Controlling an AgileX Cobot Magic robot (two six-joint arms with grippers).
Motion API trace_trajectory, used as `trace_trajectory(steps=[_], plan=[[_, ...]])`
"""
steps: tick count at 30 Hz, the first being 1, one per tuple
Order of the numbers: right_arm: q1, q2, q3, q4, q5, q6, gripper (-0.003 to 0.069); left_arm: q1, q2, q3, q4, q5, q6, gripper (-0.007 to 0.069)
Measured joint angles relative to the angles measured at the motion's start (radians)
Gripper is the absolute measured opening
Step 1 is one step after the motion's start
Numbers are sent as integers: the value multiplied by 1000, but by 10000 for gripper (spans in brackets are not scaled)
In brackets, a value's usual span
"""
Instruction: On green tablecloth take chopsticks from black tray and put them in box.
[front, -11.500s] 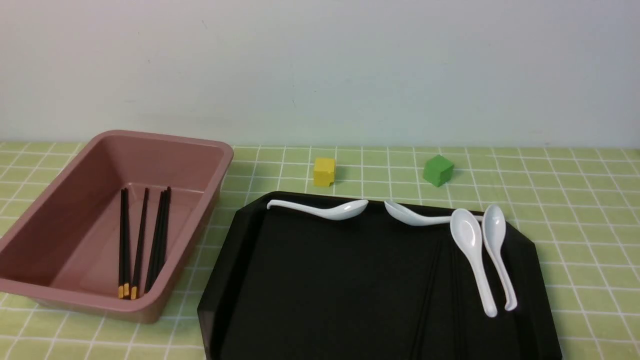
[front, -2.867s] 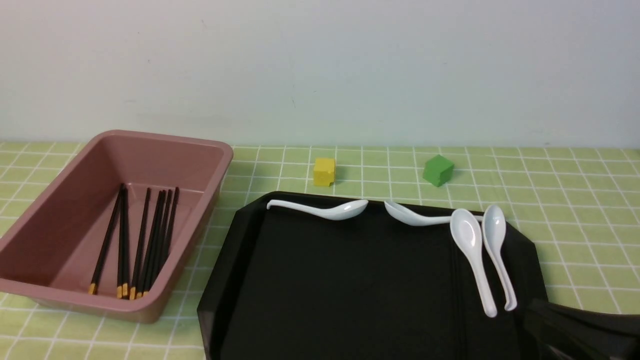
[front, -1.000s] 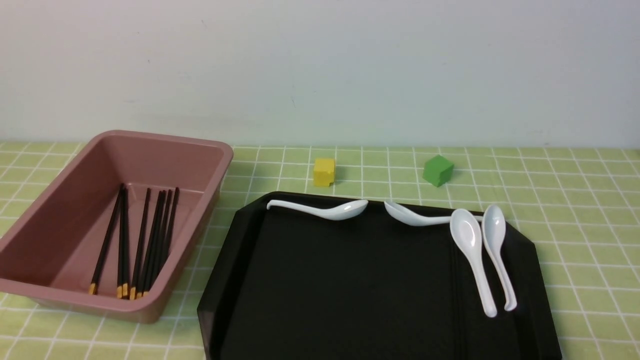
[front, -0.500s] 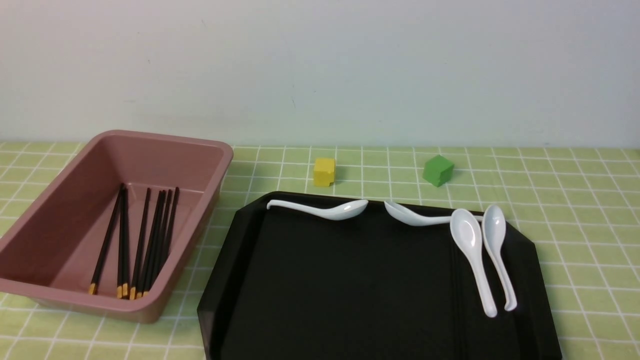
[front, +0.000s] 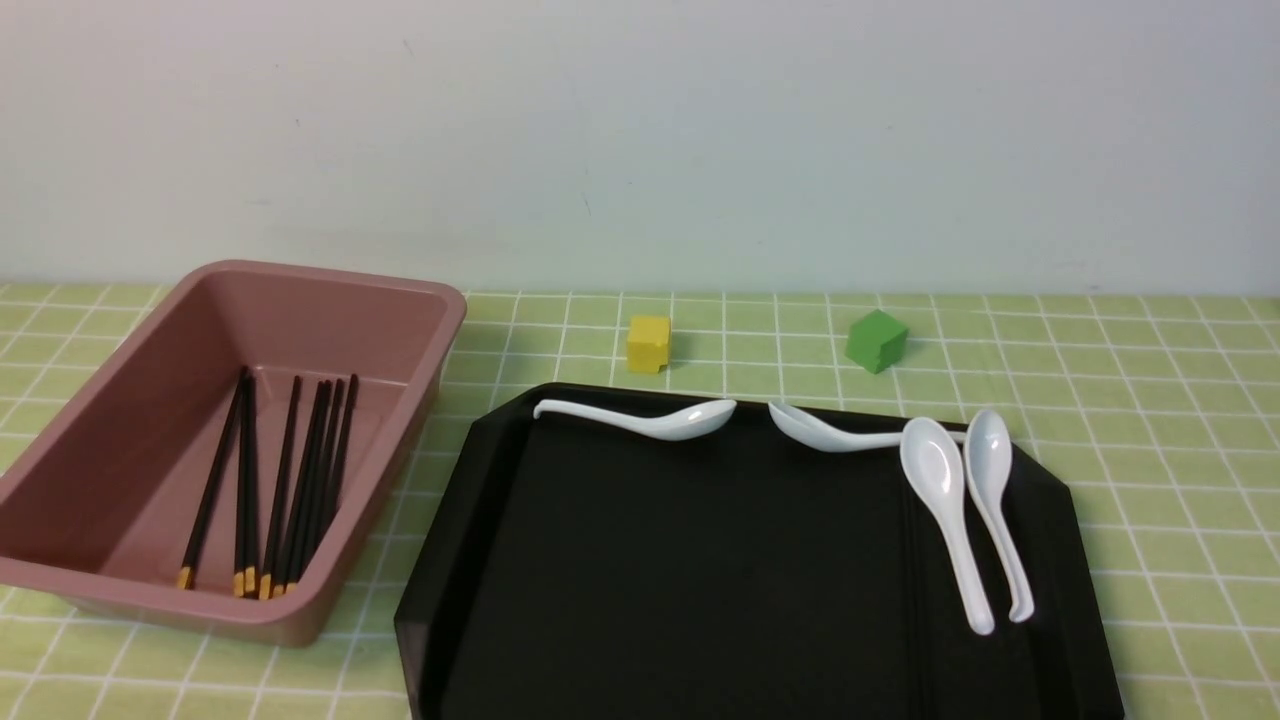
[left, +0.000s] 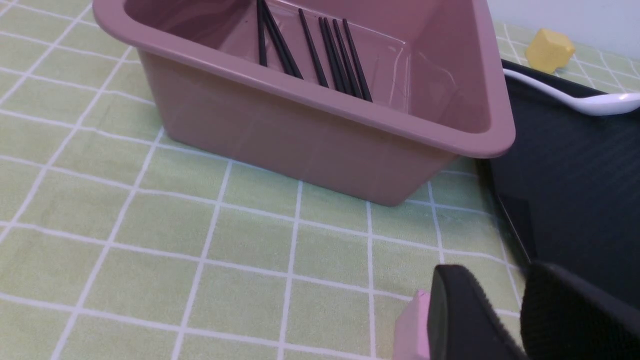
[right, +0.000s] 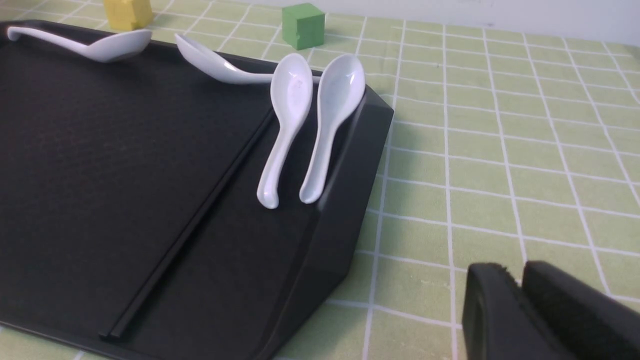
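On black tray (front: 700, 560) four white spoons (front: 945, 510), one chopstick (right: 200, 220) beside them, both grippers (right: 522, 287) partly open, empty.

Even, soft indoor light; sharp front view.
The black tray (front: 700, 560) swallows detail, shadows stay faint, and the near gripper fingers (right: 505, 315) in the wrist views blur.
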Motion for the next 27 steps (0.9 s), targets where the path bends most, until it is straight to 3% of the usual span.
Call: trace_trajectory(steps=[27], plan=[[0, 0, 0, 0, 0, 0, 146, 0, 0, 0, 0, 0, 0, 229]])
